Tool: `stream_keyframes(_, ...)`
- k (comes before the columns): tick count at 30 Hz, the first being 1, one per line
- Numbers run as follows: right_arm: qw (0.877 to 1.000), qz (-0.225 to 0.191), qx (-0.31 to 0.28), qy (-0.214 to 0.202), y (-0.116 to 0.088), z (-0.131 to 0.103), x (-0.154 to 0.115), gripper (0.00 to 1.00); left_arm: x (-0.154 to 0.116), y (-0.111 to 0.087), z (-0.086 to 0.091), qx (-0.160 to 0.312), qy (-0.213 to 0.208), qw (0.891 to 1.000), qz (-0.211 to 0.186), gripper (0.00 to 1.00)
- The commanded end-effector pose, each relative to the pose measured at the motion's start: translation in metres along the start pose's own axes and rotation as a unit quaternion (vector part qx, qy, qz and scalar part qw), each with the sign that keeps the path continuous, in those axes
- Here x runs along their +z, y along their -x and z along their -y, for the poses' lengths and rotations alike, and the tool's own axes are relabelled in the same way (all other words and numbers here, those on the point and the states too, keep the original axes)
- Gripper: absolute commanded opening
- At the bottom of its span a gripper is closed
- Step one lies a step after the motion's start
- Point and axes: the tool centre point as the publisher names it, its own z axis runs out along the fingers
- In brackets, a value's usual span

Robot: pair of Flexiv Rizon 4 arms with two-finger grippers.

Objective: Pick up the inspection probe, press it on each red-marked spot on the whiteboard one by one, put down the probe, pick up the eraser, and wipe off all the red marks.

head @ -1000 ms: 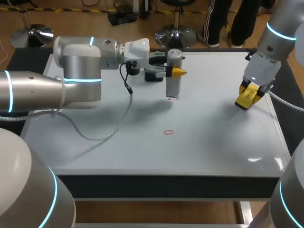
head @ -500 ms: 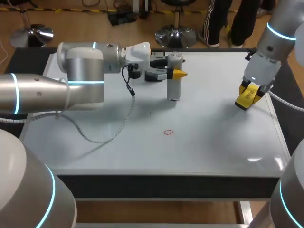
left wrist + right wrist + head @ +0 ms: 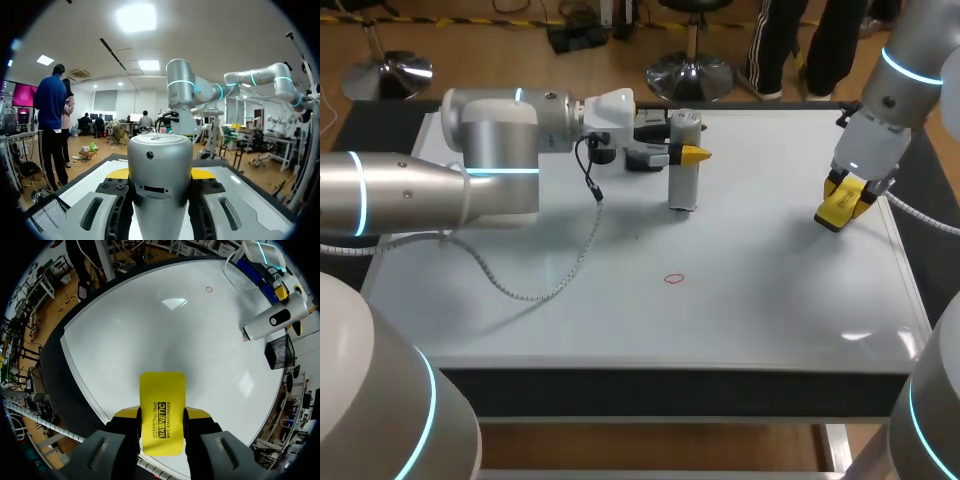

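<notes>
The grey cylindrical probe stands upright on the whiteboard at its far middle, with my left gripper shut on its upper part from the side. Its lower end rests on the board, and a sliver of red mark shows at that end in the right wrist view. A second small red mark lies nearer the front, uncovered. The left wrist view has the probe between the fingers. My right gripper hangs over the board's right side, shut on the yellow eraser.
A grey cable trails from my left arm across the board's left half. A black mesh holder sits at the board's far edge behind the probe. The board's right edge runs close to my right gripper.
The probe has come down onto the far red mark, which showed under its tip a second ago and is now covered in the head view. The right arm has kept still.
</notes>
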Motion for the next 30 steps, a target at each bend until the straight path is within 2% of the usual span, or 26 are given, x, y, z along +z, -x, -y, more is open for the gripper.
stream_keyframes(1,1.000,-0.001,-0.001,-0.001,-0.0003,0.0004,-0.0007,0.00,0.0022,0.0023,-0.0020,-0.001,-0.002,1.000,-0.004,0.00)
stream_keyframes(30,1.000,-0.001,-0.001,-0.001,-0.0003,0.0004,-0.0007,0.00,0.0035,-0.0004,-0.0105,-0.001,0.005,1.000,-0.015,0.00)
